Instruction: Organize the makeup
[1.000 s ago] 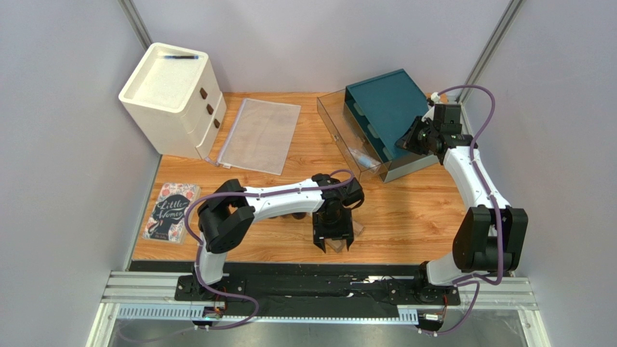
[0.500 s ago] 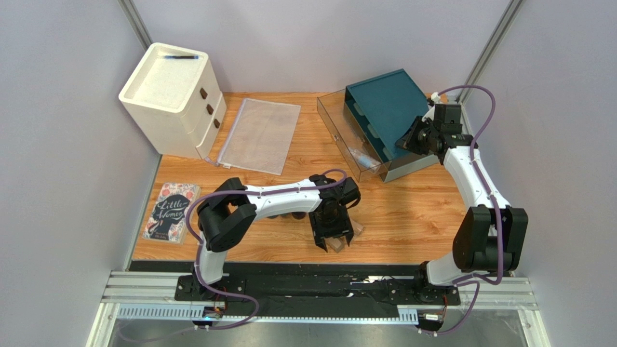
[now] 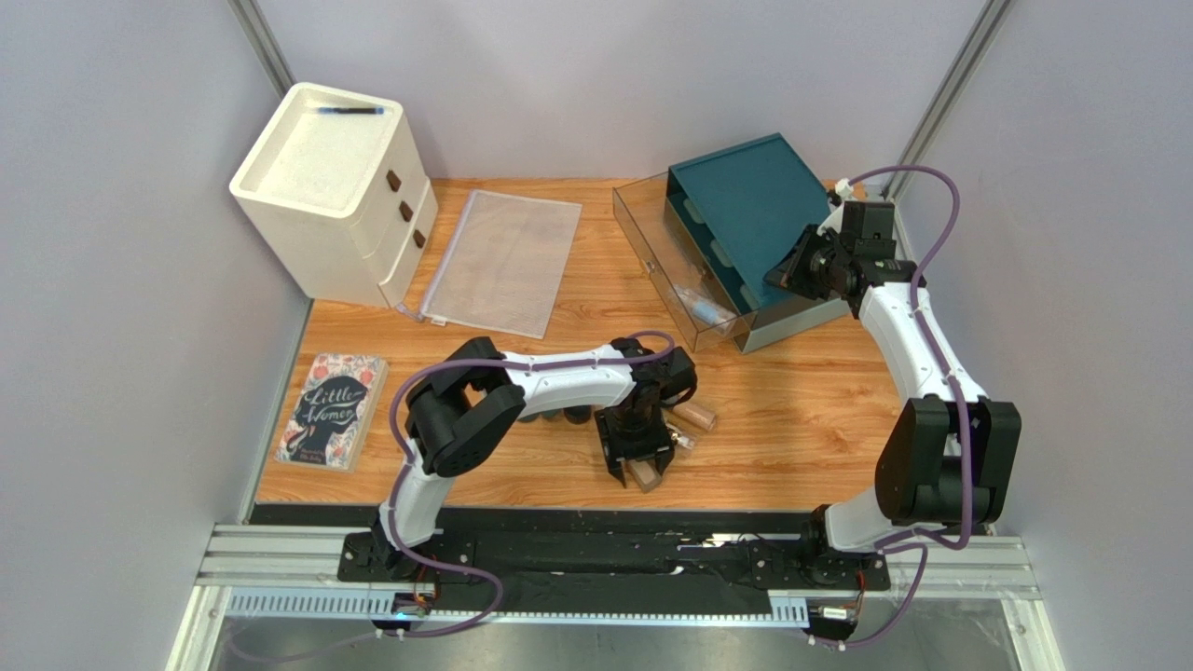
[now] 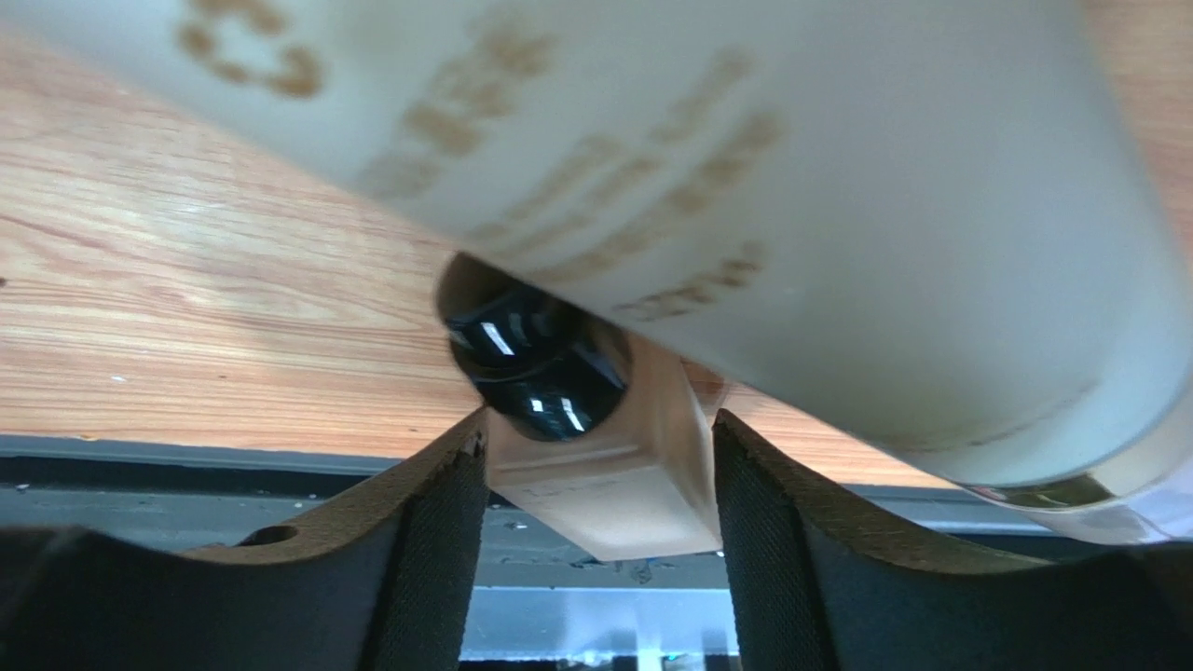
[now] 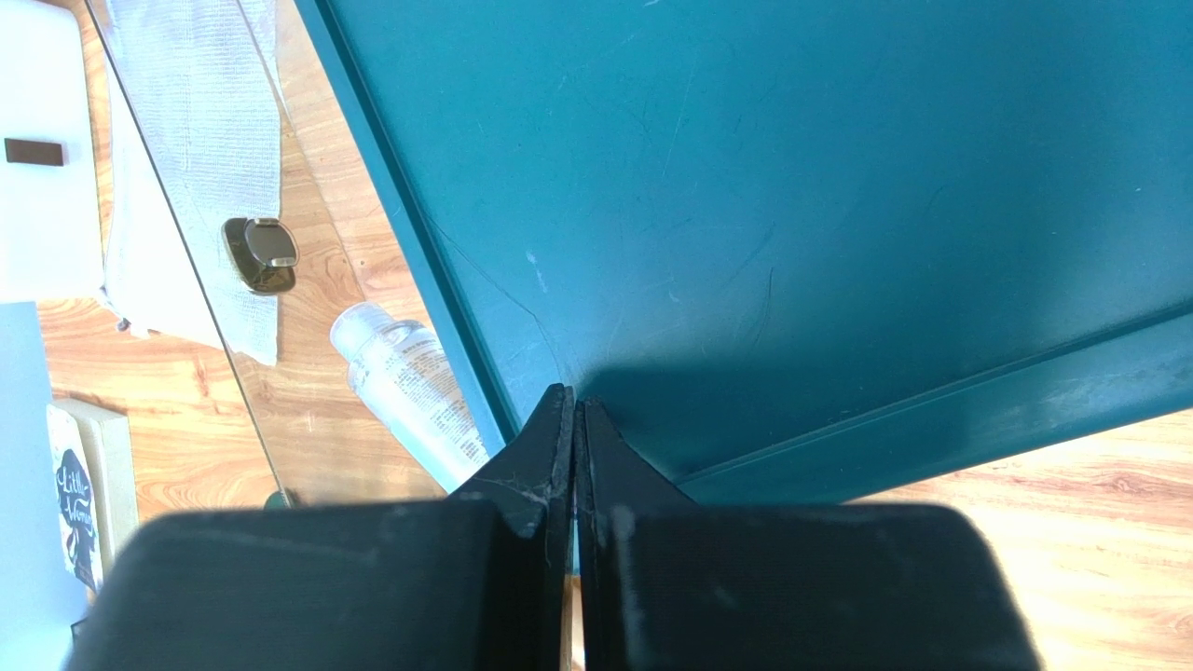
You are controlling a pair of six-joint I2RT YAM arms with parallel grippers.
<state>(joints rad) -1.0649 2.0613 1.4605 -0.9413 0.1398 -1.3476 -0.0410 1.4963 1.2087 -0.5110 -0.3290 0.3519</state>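
My left gripper [image 3: 640, 462] is low over the table near the front edge. Its jaws are shut on a pinkish-beige bottle [image 4: 616, 469] with a glossy black cap, and both pads touch its sides. A cream tube [image 4: 784, 182] with gold print lies across the bottle, very close to the camera. In the top view a beige tube [image 3: 692, 415] lies just right of the gripper. Dark round items [image 3: 571, 415] are mostly hidden under the left arm. My right gripper [image 5: 576, 408] is shut and empty over the teal organizer [image 3: 745, 210].
A clear drawer [image 3: 672, 266] stands pulled out of the teal organizer, holding a white-blue tube [image 5: 406, 385]. A white drawer unit [image 3: 336, 189], a zip pouch [image 3: 504, 259] and a book [image 3: 332, 408] are at the left.
My left gripper shifted slightly and its fingers closed in on the beige bottle. The beige tube now shows to its right. The right arm has not moved.
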